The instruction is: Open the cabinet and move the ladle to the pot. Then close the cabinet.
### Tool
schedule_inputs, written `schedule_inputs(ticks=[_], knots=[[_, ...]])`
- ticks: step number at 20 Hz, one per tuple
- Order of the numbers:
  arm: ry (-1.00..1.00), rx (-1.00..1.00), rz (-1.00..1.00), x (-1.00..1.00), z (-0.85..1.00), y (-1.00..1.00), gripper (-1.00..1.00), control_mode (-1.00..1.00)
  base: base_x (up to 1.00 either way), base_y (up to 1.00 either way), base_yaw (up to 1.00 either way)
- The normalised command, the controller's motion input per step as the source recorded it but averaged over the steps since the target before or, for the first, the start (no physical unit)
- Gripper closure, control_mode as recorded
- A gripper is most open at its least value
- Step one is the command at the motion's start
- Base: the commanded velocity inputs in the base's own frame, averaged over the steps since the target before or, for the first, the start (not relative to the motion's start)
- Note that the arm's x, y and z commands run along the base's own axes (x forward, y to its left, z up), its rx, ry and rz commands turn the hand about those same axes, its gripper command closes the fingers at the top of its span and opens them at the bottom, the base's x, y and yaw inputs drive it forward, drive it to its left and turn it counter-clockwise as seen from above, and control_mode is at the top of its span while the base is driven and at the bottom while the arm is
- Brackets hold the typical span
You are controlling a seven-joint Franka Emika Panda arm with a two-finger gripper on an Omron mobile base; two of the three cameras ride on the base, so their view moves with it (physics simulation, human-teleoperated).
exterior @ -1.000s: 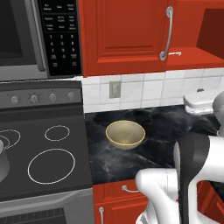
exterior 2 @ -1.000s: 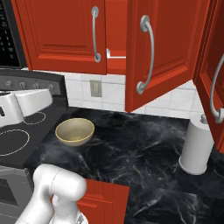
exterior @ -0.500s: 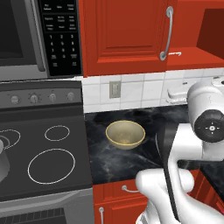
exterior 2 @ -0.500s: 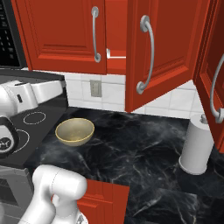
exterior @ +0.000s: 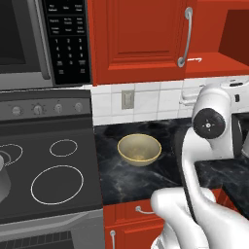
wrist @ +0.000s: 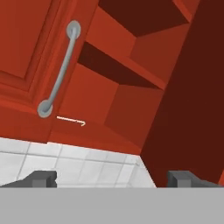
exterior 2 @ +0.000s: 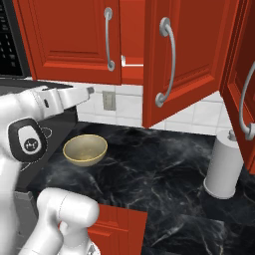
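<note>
In the left base view the cabinet (exterior: 146,39) hangs at the upper right, its left door shut, with a curved silver handle (exterior: 185,36) along that door's right edge. To the right of the handle the cabinet's dark inside shows, and a thin pale thing, the ladle (exterior: 193,60), lies on the bottom shelf just beside the handle's lower end. A microwave (exterior: 44,41) hangs to the left, above a black stove (exterior: 48,170). At the far left edge, on the stove, a sliver of the grey pot (exterior: 2,177) shows. A yellowish bowl (exterior: 139,149) sits on the dark marble counter (exterior: 160,136), near the stove. The white arm (exterior: 209,131) rises at the right, in front of the counter.

In the right base view the cabinet's right door (exterior 2: 184,55) stands swung out toward the camera, while the left door (exterior 2: 74,37) is shut. In the gap between them the ladle's pale end (exterior 2: 124,61) shows on the shelf. The gripper (exterior 2: 89,91) reaches to the right at the height of the tiled wall, below the left door and above the bowl (exterior 2: 85,150). A white paper towel roll (exterior 2: 223,167) stands on the counter at the right.

In the hand view the camera looks up into the open cabinet (wrist: 131,100). The ladle (wrist: 70,120) lies on the bottom shelf, just right of the left door's handle (wrist: 59,70). The two dark fingertips (wrist: 41,178) stand wide apart with nothing between them.
</note>
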Motion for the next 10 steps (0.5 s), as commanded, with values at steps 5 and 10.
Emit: schedule_inputs(ticks=[5, 10], knots=[[0.0, 0.0, -0.09, 0.38, 0.0, -0.44, -1.0, -1.0, 0.0, 0.0, 0.0], [0.0, 0.0, -0.09, 0.37, 0.0, -0.51, -1.0, -1.0, 0.0, 0.0, 0.0]])
